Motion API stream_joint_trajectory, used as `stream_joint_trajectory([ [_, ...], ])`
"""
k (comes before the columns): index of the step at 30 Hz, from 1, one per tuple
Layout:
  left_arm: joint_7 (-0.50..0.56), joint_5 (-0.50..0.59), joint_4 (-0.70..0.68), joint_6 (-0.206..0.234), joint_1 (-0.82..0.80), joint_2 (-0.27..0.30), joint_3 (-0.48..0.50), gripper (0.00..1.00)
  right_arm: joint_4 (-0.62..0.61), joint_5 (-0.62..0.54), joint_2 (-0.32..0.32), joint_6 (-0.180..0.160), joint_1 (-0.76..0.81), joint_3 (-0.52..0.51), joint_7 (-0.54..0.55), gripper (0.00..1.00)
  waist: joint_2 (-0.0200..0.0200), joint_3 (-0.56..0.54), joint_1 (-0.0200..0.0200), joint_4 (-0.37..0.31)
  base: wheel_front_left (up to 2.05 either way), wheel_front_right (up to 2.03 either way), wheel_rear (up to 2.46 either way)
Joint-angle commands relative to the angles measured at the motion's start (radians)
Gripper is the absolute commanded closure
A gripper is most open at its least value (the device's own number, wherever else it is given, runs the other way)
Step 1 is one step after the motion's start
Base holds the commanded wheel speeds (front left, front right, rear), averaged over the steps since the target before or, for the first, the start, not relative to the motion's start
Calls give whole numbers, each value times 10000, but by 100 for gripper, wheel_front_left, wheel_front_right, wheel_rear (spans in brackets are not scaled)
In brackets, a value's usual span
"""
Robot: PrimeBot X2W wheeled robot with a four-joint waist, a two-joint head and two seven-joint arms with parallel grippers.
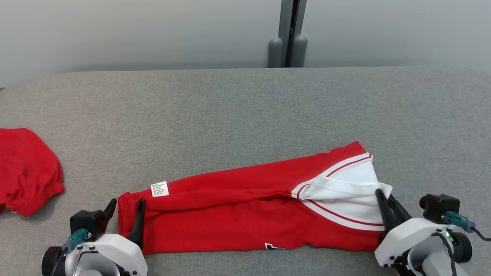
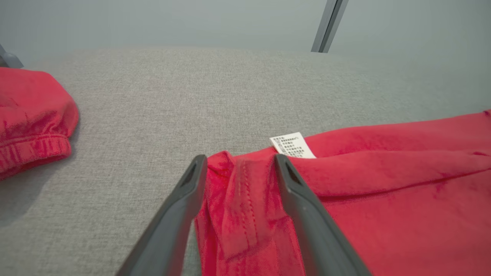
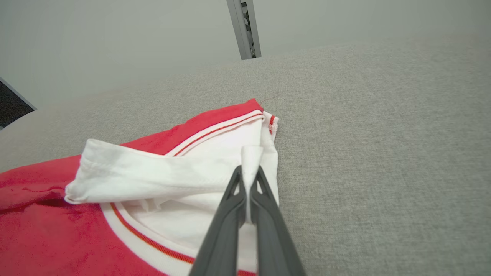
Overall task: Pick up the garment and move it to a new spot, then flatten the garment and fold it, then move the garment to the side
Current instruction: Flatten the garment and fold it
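A red garment (image 1: 234, 211) with white trim and a small white label (image 1: 159, 189) lies folded lengthwise across the grey surface. My left gripper (image 1: 125, 211) stands open at its left end, its two dark fingers (image 2: 295, 199) spread either side of a red hem fold (image 2: 241, 199). At the right end my right gripper (image 1: 386, 202) is shut on a white flap of the garment (image 3: 251, 161), pinched between its fingertips. The white collar part (image 3: 161, 172) lies folded over the red cloth.
A second red cloth (image 1: 17, 171) lies bunched at the left edge of the grey padded surface (image 1: 246, 109). Behind the surface stands a pale wall with a grey vertical post (image 1: 289, 29).
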Motion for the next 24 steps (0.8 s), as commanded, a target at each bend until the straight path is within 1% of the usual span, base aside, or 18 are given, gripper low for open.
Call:
stream_joint_trajectory([
  [1, -16, 143, -282, 149, 295, -8, 152, 0, 36, 49, 41, -3, 176, -89, -45, 0, 0, -87, 0, 59, 0, 0, 0],
  [4, -18, 419, -979, 437, 914, -96, 504, 0, -161, 111, 21, -3, 266, -431, -45, 0, 0, -230, 0, 134, 0, 0, 0],
  [7, -16, 664, -1745, 685, 1538, -228, 863, 0, -504, -122, 60, -3, 372, -986, -45, 0, 0, -310, 0, 195, 0, 0, 0],
  [10, -18, 838, -2170, 704, 2028, -370, 1059, 0, -404, -405, 171, -3, 409, -1224, -44, 0, 0, -289, 0, 335, 0, 0, 0],
  [17, -17, 1088, -2321, 522, 2071, -505, 1046, 0, 985, -960, 315, -1, -222, -1213, 252, 0, 0, 15, 0, 821, 0, 0, 0],
  [22, -17, 1017, -2297, 462, 1912, -539, 1062, 0, 2205, -1054, 530, 0, -513, -1256, 875, 0, 0, 179, 0, 1106, 0, 0, 0],
  [24, -17, 896, -2342, 464, 1839, -541, 1001, 0, 2587, -988, 727, 0, -454, -1149, 1172, 0, 0, 236, 0, 1155, 0, 0, 0],
])
